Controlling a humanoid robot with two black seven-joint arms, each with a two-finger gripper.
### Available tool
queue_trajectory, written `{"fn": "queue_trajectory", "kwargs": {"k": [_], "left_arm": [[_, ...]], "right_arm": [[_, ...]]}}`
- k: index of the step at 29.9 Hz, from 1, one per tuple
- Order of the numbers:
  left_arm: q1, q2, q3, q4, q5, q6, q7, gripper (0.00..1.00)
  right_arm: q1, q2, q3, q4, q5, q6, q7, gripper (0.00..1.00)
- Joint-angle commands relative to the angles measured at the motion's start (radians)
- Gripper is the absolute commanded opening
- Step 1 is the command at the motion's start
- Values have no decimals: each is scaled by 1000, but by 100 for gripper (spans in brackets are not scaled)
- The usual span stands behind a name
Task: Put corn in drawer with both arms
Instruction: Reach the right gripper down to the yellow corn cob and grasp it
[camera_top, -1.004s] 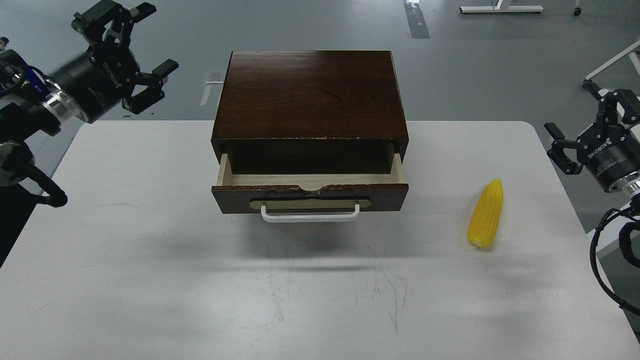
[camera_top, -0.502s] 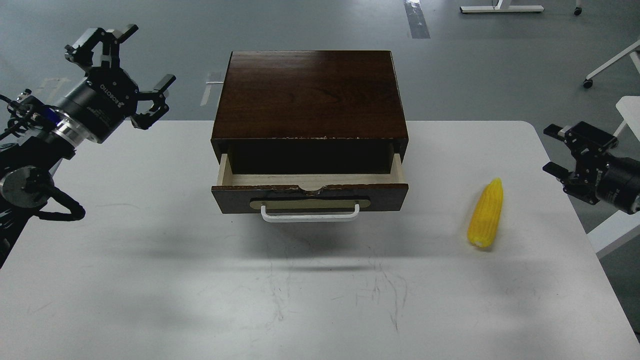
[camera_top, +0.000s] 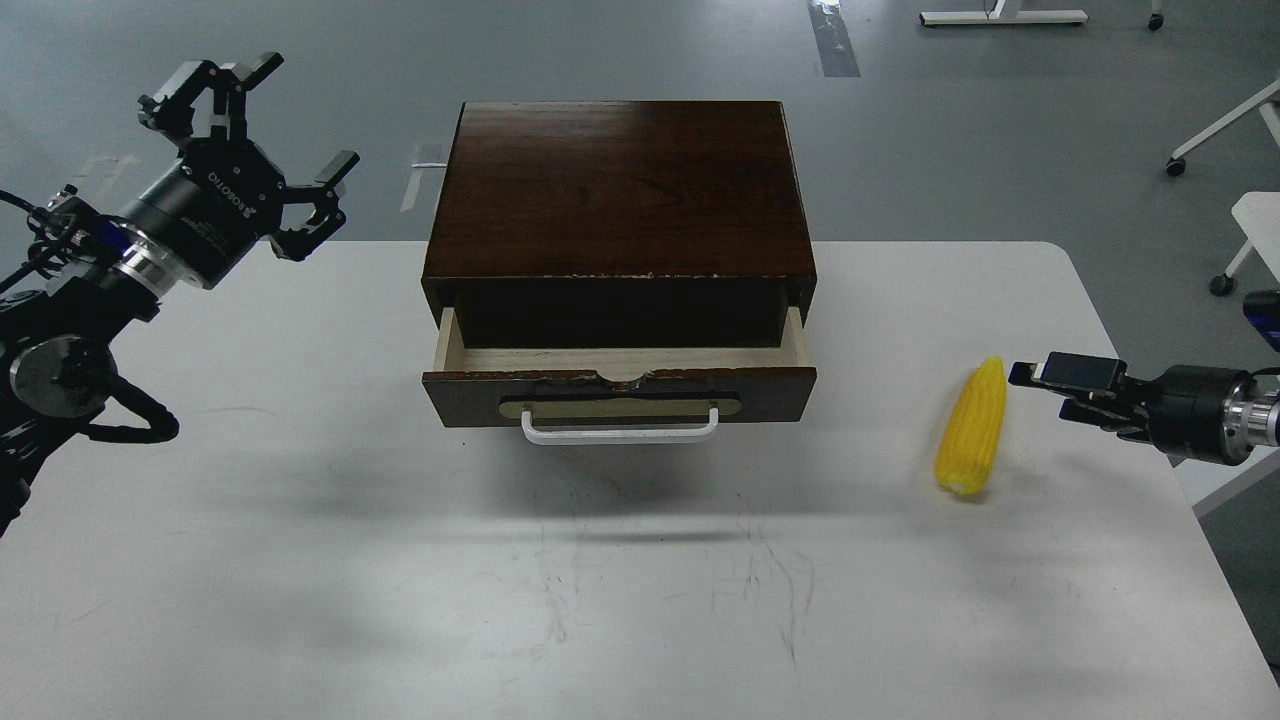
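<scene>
The yellow corn lies on the white table at the right, pointed end away from me. The dark brown wooden box stands at the table's back middle. Its drawer is pulled partly out, with a strip of pale interior showing and nothing visible inside. My left gripper is open and empty, raised left of the box. My right gripper is low, pointing left, just right of the corn's tip, not touching it. Its fingers look spread and hold nothing.
The white bar handle juts out from the drawer front toward me. The table's right edge runs close behind the right arm. Grey floor with white frame legs and a castor lies beyond the table.
My right gripper has dropped and swung in leftward, from off the table's right edge to just beside the corn's tip. My left gripper has shifted slightly. Corn and drawer have not moved.
</scene>
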Motion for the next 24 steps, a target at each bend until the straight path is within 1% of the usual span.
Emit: {"fn": "queue_trajectory", "kwargs": {"k": [1, 3, 7, 19, 24], "left_arm": [[0, -2, -1, 0, 1, 0, 0, 98], [0, -3, -1, -2, 1, 0, 0, 98], [3, -8, -2, -2, 3, 0, 0, 98], [5, -17, -2, -2, 6, 0, 0, 98], [5, -20, -4, -2, 8, 0, 0, 98]], "right_arm": [[73, 35, -105, -17, 0, 0, -64, 100], [89, 58, -135, -32, 0, 0, -78, 100], [104, 65, -178, -37, 4, 0, -93, 100], [146, 127, -216, -61, 15, 0, -95, 100], [152, 159, -253, -86, 16, 0, -95, 97]]}}
